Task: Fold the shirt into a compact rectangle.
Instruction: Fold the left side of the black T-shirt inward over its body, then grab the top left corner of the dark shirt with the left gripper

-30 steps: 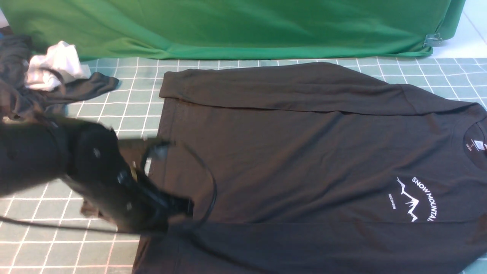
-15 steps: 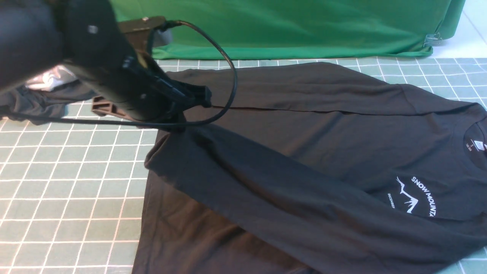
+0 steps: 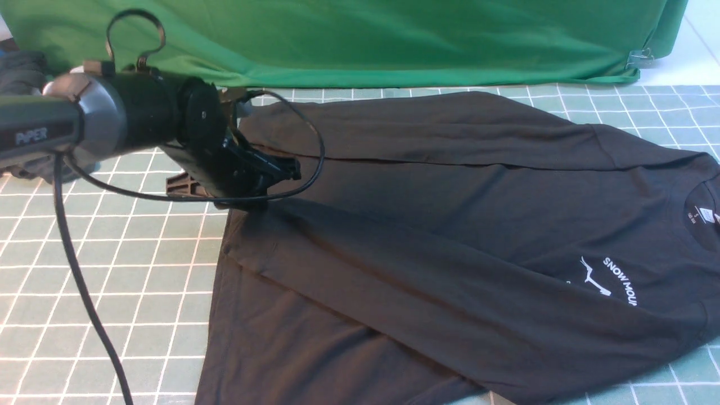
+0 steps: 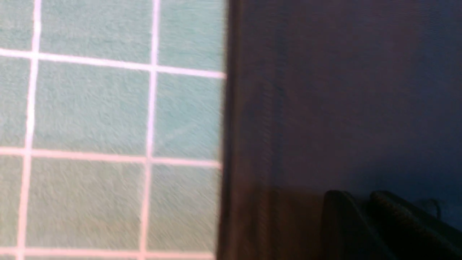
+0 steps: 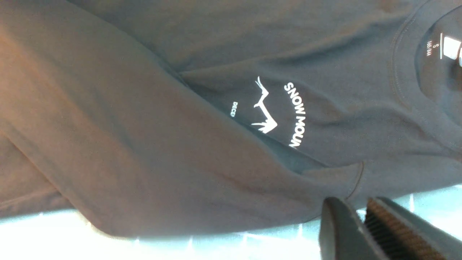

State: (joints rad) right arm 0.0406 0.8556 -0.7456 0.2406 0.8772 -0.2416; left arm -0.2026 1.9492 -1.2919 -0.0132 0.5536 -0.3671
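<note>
The black shirt (image 3: 450, 214) lies flat on the gridded mat, collar and white neck label (image 3: 710, 215) at the right, chest print (image 3: 619, 278) partly covered. Its near sleeve (image 3: 394, 281) runs diagonally across the body up to my left gripper (image 3: 284, 169), which is shut on the cuff end near the hem's far left corner. In the left wrist view the dark fingers (image 4: 339, 220) sit close together over the shirt (image 4: 343, 90). My right gripper (image 5: 355, 204) does not show in the front view. It hovers slightly open and empty above the shirt's (image 5: 180, 144) near edge, by the print (image 5: 296, 112).
A green cloth backdrop (image 3: 365, 39) hangs along the far side, with a metal clip (image 3: 641, 58) at its right end. A dark grey garment (image 3: 19, 64) peeks out behind my left arm. The arm's black cable (image 3: 84, 292) trails over the green mat (image 3: 112, 270).
My left gripper carried the near sleeve's cuff from the front left up and across the shirt to the far left corner, then came lower. The sleeve now covers part of the print.
</note>
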